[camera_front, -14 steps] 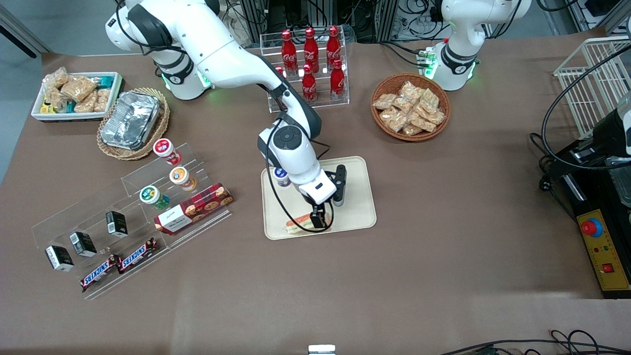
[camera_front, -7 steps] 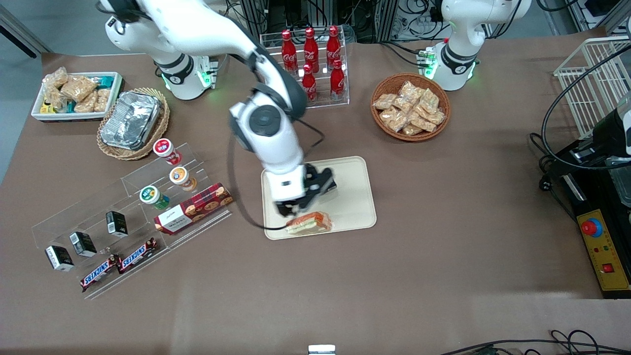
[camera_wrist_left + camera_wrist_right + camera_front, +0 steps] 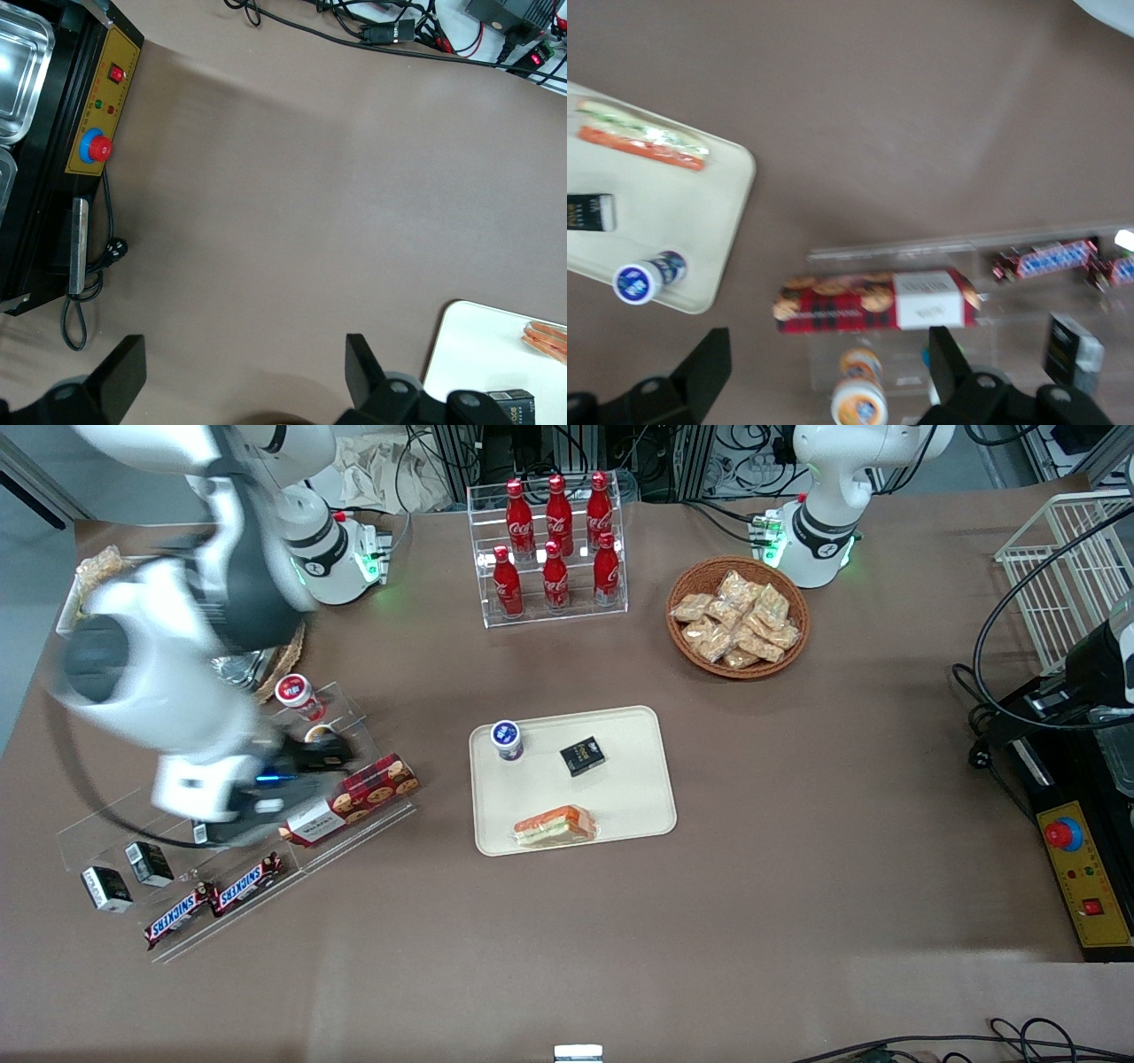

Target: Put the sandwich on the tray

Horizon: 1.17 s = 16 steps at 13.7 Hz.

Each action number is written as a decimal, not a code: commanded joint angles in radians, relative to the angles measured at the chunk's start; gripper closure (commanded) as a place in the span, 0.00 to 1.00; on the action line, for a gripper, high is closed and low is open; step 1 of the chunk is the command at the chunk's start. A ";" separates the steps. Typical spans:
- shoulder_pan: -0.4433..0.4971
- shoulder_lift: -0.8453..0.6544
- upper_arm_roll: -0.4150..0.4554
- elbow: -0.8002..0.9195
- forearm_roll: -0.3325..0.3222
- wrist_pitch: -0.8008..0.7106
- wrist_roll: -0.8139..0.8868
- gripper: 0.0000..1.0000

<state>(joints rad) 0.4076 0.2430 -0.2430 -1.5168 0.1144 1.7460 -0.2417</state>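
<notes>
The jaws (image 3: 306,760) stand wide apart and hold nothing, at middle left of the front view above the acrylic snack rack (image 3: 239,815). The sandwich (image 3: 556,825) lies on the tray (image 3: 638,797), so placement looks done; what remains is parking the arm.

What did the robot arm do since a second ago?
The gripper rose from the sandwich and swung away toward the working arm's end of the table, above the clear snack rack. The sandwich stayed on the tray.
</notes>
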 commanded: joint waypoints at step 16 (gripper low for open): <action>-0.400 -0.225 0.093 -0.054 -0.047 -0.227 0.127 0.01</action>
